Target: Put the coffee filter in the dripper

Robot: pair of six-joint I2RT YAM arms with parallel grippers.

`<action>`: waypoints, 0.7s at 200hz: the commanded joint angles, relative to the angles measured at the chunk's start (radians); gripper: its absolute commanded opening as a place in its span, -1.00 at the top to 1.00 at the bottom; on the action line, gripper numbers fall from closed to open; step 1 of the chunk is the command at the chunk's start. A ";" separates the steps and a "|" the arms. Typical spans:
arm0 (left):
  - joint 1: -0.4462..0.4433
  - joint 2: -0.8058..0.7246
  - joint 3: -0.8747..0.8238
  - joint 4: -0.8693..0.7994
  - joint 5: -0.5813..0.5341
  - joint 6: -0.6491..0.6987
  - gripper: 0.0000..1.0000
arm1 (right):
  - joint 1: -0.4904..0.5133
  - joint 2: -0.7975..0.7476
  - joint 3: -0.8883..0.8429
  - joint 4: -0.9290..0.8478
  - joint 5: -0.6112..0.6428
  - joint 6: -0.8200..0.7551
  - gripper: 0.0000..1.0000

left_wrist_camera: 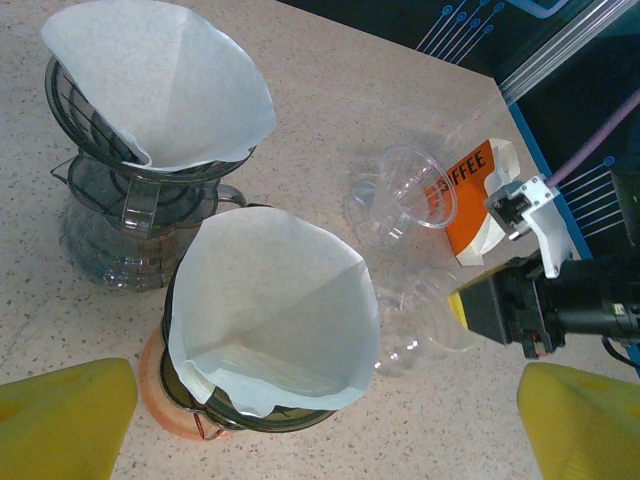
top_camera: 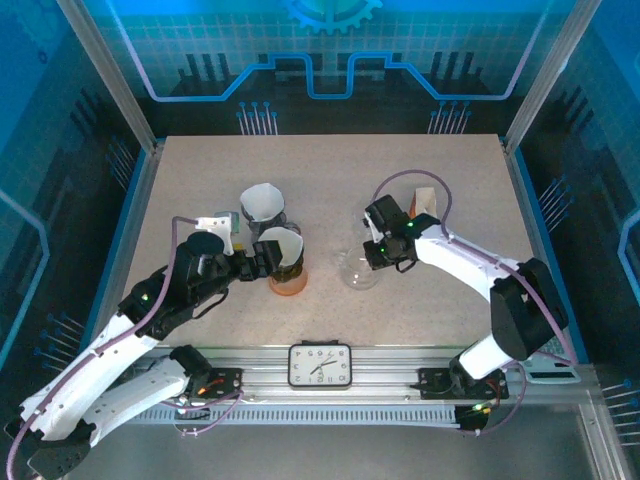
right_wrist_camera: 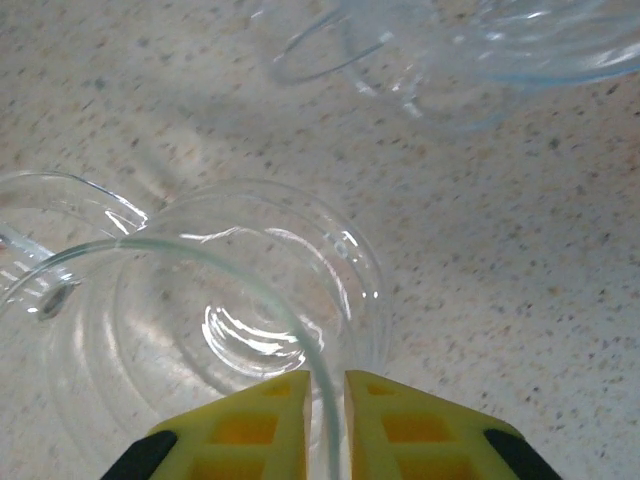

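Glass that thin could slip or tip, I'd say, with the fingers of the right gripper (right_wrist_camera: pixel 327 425) pinching only the rim of the clear carafe (right_wrist_camera: pixel 250 320). White and folded into an open cone, the coffee filter (left_wrist_camera: pixel 275 320) sits in the orange-based dripper (left_wrist_camera: pixel 163 393) between the wide-spread fingers of the left gripper (left_wrist_camera: pixel 322 420), which would crush its edge if they closed.

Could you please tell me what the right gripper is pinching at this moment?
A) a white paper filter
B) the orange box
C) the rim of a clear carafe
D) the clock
C: in the right wrist view, the right gripper is closed on the thin glass rim of the clear carafe, which passes between its two jaws.
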 commanded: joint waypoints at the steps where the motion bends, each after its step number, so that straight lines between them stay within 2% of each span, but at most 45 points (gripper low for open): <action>1: 0.006 -0.001 -0.012 0.003 0.013 0.001 -0.98 | 0.050 -0.064 -0.025 -0.076 0.003 0.000 0.65; 57: 0.006 0.002 -0.017 0.004 0.008 0.002 -0.98 | 0.127 -0.103 -0.103 -0.069 0.003 0.061 0.66; 99: 0.006 0.001 -0.009 -0.009 0.008 0.003 -0.98 | 0.145 -0.139 -0.116 -0.080 0.012 0.087 0.63; 117: 0.006 -0.001 -0.010 -0.011 0.008 0.003 -0.98 | 0.144 -0.171 -0.115 -0.080 0.027 0.097 0.42; 140: 0.007 -0.003 -0.012 -0.007 0.009 0.002 -0.98 | 0.137 -0.211 -0.088 -0.084 0.046 0.108 0.04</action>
